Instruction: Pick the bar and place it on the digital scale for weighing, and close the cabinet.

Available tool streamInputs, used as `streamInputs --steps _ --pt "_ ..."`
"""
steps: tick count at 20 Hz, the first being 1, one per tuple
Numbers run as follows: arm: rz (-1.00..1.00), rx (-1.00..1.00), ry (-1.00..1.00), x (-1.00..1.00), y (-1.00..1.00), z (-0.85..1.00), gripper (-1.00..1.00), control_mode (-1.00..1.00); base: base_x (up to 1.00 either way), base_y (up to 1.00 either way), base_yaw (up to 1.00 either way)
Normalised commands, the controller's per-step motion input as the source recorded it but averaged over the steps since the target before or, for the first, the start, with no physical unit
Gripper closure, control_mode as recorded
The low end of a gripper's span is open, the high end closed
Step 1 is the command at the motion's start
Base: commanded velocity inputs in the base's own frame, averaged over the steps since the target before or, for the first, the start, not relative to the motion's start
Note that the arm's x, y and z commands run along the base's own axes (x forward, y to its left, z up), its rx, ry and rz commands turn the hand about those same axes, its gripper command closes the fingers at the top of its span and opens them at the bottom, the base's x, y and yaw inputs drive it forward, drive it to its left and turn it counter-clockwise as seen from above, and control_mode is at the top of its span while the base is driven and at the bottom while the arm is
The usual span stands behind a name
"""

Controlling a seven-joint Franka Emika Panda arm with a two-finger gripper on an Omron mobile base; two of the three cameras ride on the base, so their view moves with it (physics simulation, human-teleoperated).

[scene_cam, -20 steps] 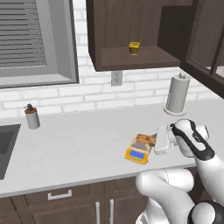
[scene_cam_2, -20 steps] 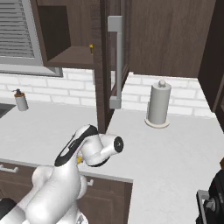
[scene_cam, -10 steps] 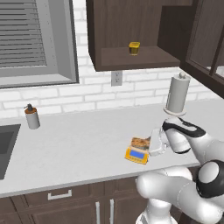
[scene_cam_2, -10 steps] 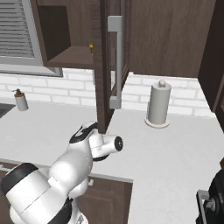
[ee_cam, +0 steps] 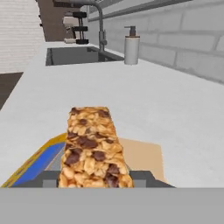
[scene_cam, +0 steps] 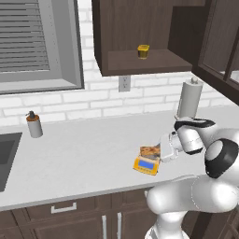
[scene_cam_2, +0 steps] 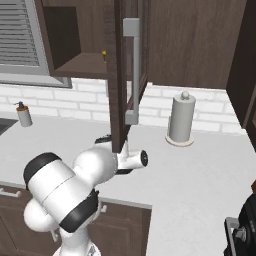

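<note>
The flat rectangular tan-brown granola bar (ee_cam: 94,148), speckled with dark chips, runs lengthwise away from the hand camera, its near end between the two small dark finger tips of the two-finger gripper (ee_cam: 95,180), which pinches that end. In the left base view the bar (scene_cam: 150,151) sits directly over the small flat orange-yellow digital scale with a blue display strip (scene_cam: 146,165), with the gripper (scene_cam: 165,148) just to the scale's right; whether the bar touches the weighing plate cannot be told. In the hand view the scale (ee_cam: 39,162) shows its blue strip and yellow edge beside and beneath the bar. The scale lies near the front edge of the pale grey stone counter (scene_cam: 88,154), with bare counter spreading widely to its left and behind it up to the white brick wall (scene_cam: 102,100). Far left of the scale stands a small grey soap dispenser with a brown top (scene_cam: 33,125), and beyond it the dark sink basin (scene_cam: 7,158). Behind and to the right of the scale stands a grey upright paper towel roll on a holder (scene_cam: 189,100). Above and behind the scale hangs the large dark brown wooden wall cabinet (scene_cam: 140,42), open, with a small yellow jar (scene_cam: 143,51) on its shelf. Its glass-panelled door (scene_cam_2: 125,75) with the silver vertical bar handle (scene_cam_2: 134,70) swings out over the counter, right above the arm's wrist in the right base view.
</note>
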Motion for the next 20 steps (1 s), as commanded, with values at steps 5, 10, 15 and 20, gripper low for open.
streamInputs --steps 5,10,15,20 --pt "0.05 0.0 -0.01 -0.23 0.0 -0.05 -1.0 -1.0 0.0 0.0 0.0" --pt "0.03 0.0 -0.04 -0.3 0.0 0.0 -1.0 -1.0 0.0 0.0 0.0" --pt "0.0 0.0 -0.02 -0.08 0.17 0.0 -1.0 -1.0 0.0 0.0 0.0" --pt "0.0 0.0 0.0 0.0 0.19 0.0 -1.0 -1.0 0.0 0.0 0.0"
